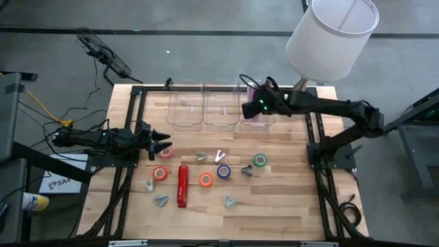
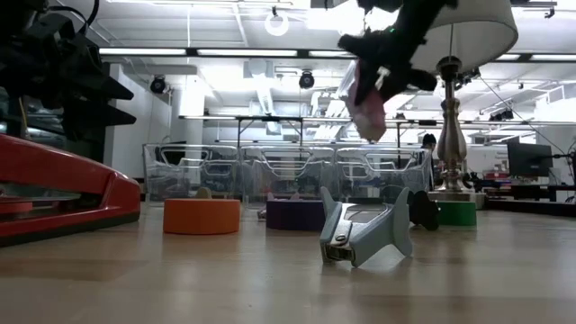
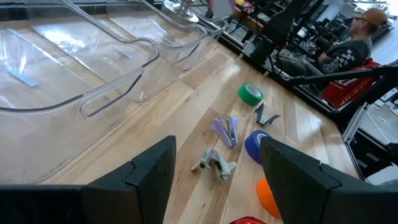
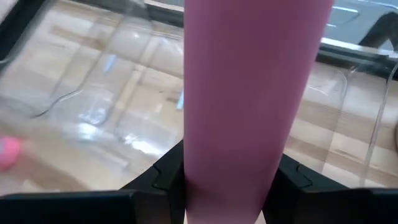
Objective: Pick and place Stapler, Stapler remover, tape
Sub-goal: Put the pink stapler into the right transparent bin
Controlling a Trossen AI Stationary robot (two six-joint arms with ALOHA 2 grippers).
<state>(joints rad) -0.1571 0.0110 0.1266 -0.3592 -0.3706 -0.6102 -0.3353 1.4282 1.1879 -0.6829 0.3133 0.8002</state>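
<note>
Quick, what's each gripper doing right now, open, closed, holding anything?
Left gripper: open, empty, at the table's left side.
Right gripper: shut on a pink stapler, above the clear bins.

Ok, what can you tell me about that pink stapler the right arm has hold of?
The pink stapler is a smooth, matte, long shape in the right wrist view, its broad body filling the middle of that picture. The right pincer is shut on it, one dark finger on each flat side. It hangs in the air, above the rightmost clear bin at the table's far edge, touching nothing but the fingers. In the low view it shows as a pale pink shape well above the tabletop.
</note>
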